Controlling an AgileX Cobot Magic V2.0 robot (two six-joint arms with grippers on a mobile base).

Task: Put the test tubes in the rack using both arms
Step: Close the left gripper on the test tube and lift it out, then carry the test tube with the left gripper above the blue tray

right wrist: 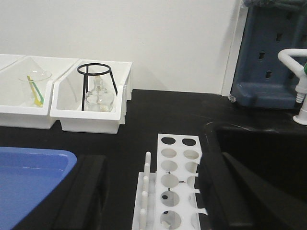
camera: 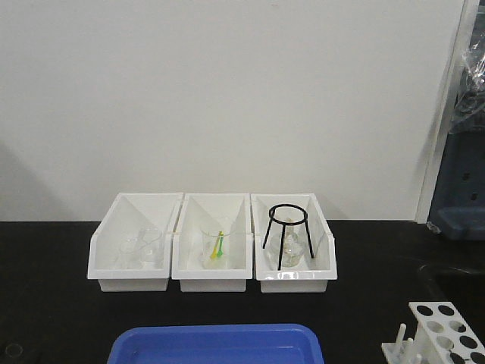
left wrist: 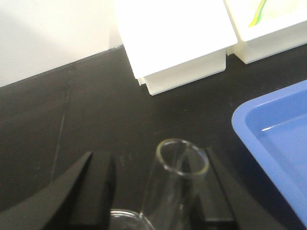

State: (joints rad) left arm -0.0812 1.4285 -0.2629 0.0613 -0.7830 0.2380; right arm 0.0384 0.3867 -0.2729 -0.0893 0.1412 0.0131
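On bench [camera: 61, 303]: 3 bins [camera: 214, 277] | 1 rack [right wrist: 180, 167] | left gripper [left wrist: 148, 158]: 1 test tube [left wrist: 175, 196]

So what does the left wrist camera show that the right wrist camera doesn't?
Only the left wrist view shows a clear test tube, its open end toward the camera, between the left gripper's fingers. Only the right wrist view shows the white rack, a black sink beside it, a white tap, and a black ring stand with a glass flask beneath its ring. Both show the blue tray, the white bins on the black tabletop, and the yellow-green sticks in one bin.
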